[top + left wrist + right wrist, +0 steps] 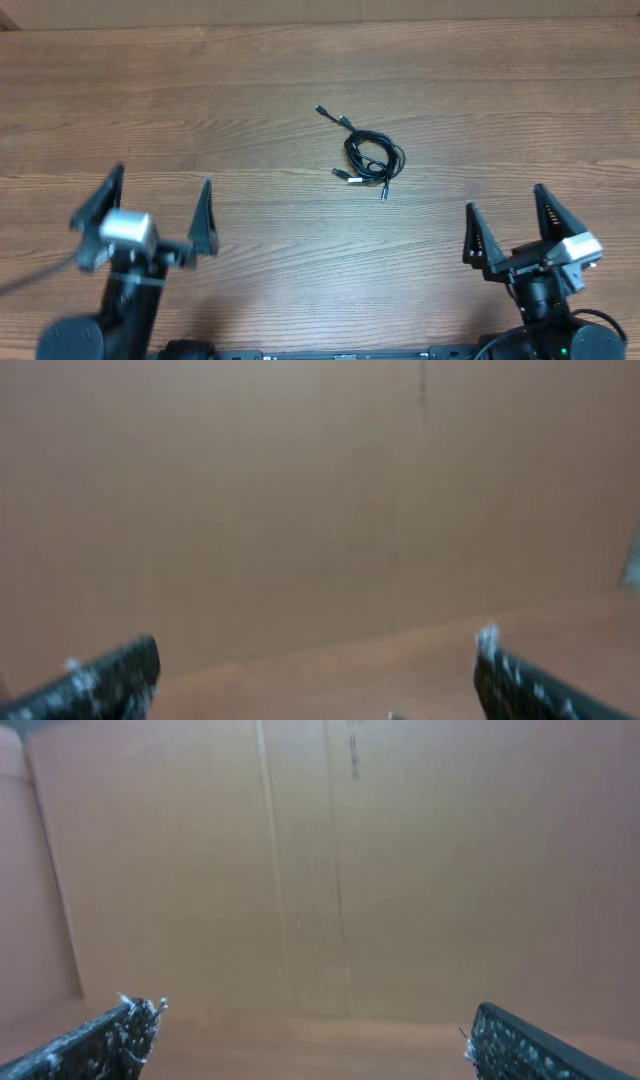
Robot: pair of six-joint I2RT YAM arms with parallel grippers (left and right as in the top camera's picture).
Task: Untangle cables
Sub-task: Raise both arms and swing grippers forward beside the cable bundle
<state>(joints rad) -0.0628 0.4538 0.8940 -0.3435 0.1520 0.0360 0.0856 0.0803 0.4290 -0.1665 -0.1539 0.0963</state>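
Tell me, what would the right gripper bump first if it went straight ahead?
Probably just the brown wall beyond the table. The right gripper aims past the cables, which lie off to its left.

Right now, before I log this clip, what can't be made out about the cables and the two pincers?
Overhead: the cables are too small to count the cords or trace their crossings.
Left wrist view: blurred, and the cables are outside the frame. The open left pincer is cut off by the bottom edge.
Right wrist view: the cables are outside the frame. The open right pincer is cut off likewise.
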